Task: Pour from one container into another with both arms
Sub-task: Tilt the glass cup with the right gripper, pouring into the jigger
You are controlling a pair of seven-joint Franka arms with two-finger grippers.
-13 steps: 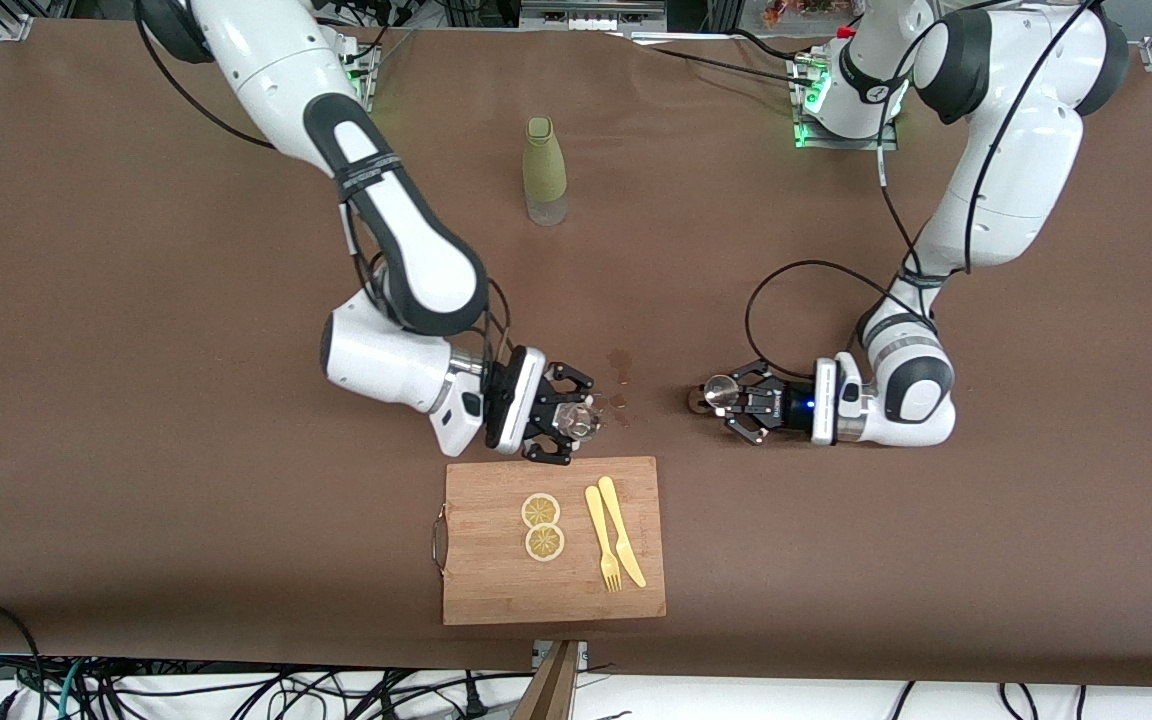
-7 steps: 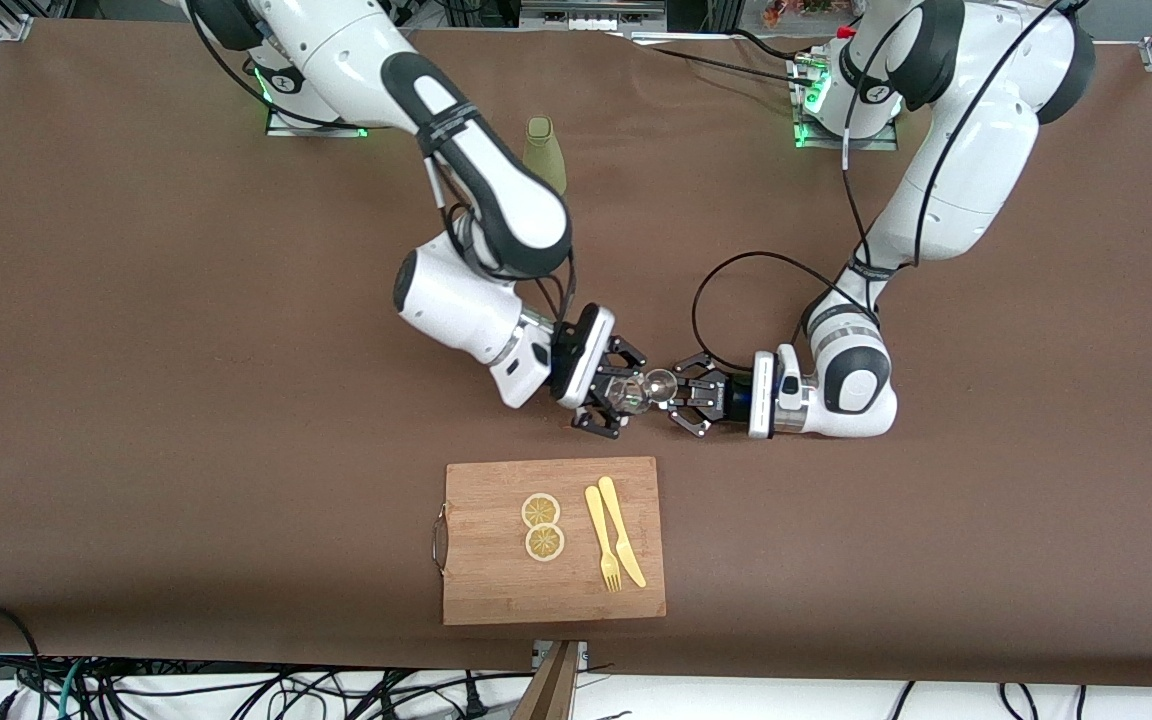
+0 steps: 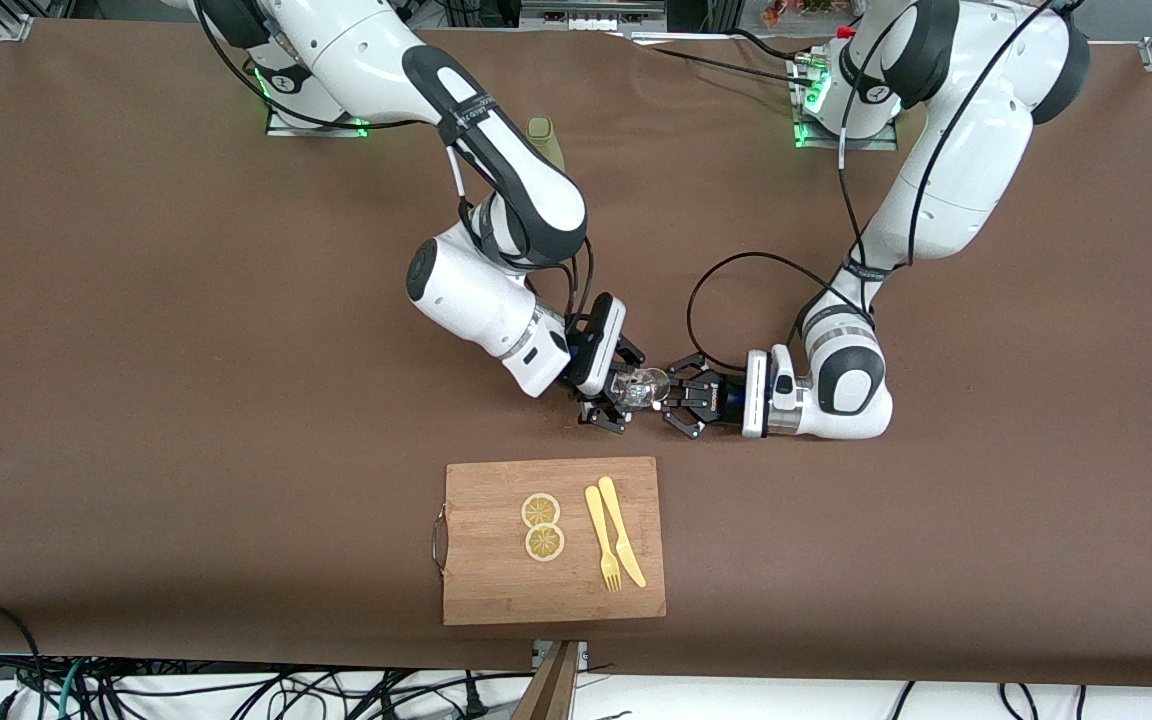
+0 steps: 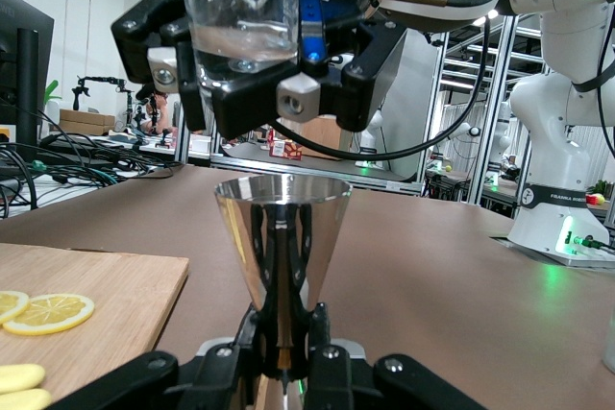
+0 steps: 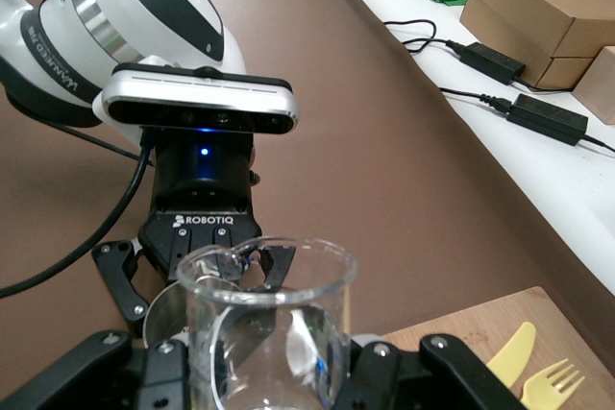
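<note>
My right gripper is shut on a clear glass beaker holding a little clear liquid. My left gripper is shut on the waist of a steel cone-shaped jigger. The two meet tip to tip over the table's middle, just past the cutting board. In the left wrist view the jigger stands upright in my left gripper, with the beaker and the right gripper just above its mouth. In the right wrist view the beaker fills my right gripper, and the left gripper faces it.
A wooden cutting board lies nearer the camera than the grippers, carrying two lemon slices and a yellow plastic fork and knife. A green bottle stands toward the bases, mostly hidden by the right arm.
Both grippers have come together over the table's middle. The beaker went toward the left arm's end, the jigger toward the right arm's end. The beaker now sits right above the jigger.
</note>
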